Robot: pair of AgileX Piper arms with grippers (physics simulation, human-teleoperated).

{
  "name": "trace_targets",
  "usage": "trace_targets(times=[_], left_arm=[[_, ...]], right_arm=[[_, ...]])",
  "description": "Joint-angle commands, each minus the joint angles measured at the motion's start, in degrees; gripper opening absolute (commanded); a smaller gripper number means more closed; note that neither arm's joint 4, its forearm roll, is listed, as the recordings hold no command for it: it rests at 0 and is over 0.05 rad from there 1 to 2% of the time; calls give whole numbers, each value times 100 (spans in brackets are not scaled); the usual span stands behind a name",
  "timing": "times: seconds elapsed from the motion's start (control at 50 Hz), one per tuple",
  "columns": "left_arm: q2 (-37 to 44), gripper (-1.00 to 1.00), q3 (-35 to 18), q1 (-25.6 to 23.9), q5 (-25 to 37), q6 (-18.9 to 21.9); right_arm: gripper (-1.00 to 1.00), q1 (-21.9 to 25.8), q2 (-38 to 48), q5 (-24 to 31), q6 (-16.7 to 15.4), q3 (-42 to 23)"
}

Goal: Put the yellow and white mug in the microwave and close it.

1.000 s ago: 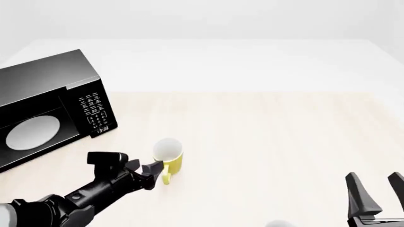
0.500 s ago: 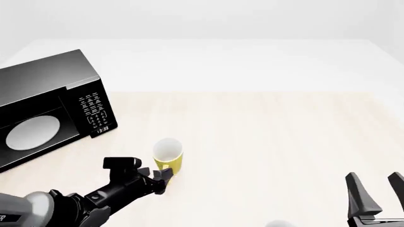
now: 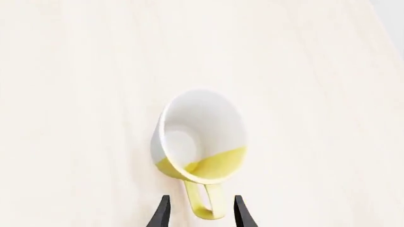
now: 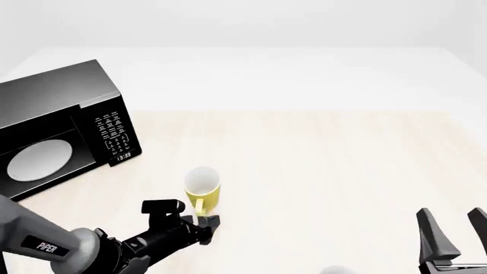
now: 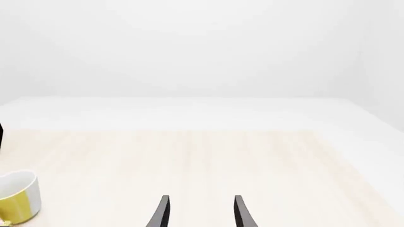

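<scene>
One mug: the yellow and white mug [image 4: 202,190] stands upright on the surface [image 4: 335,165], a little in front of and to the right of the microwave, apart from it.
Microwave: the microwave [image 4: 61,134] sits at the far left, a large black box with its cavity in view, a round white turntable plate [image 4: 40,161] inside, and a white-marked button panel [image 4: 113,132] with a small clock [image 4: 123,155] beneath.
Mug look: small cylinder, yellow outside, white inside and at the rim; a yellow loop handle [image 3: 205,202] points toward the arms' side.
Left gripper: the left gripper [image 3: 202,213] has its fingers spread on either side of the handle; whether they touch it cannot be told.
Right gripper: the right gripper [image 5: 200,213] is low at the right, well apart from the mug, fingers spread and holding nothing.
Surface: pale wood grain, smooth and matte.
Room: plain white floor and walls beyond the surface.
Shapes: dark, slim, tapering fingers; boxy oven; round plate.
</scene>
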Motion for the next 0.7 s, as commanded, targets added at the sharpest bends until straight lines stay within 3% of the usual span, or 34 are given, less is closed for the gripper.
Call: trace_targets(times=[0.02, 0.24, 0.48, 0.7], left_arm=[[292, -100, -60, -40, -136, -186], [-391, -100, 162, 196, 25, 135], [-1815, -100, 562, 480, 549, 692], [-2409, -100, 685, 648, 760, 967]], right_arm=[[100, -1, 0, 0, -1, 0], [100, -1, -1, 0, 0, 0], [100, 1, -1, 0, -1, 0], [100, 1, 0, 0, 1, 0]])
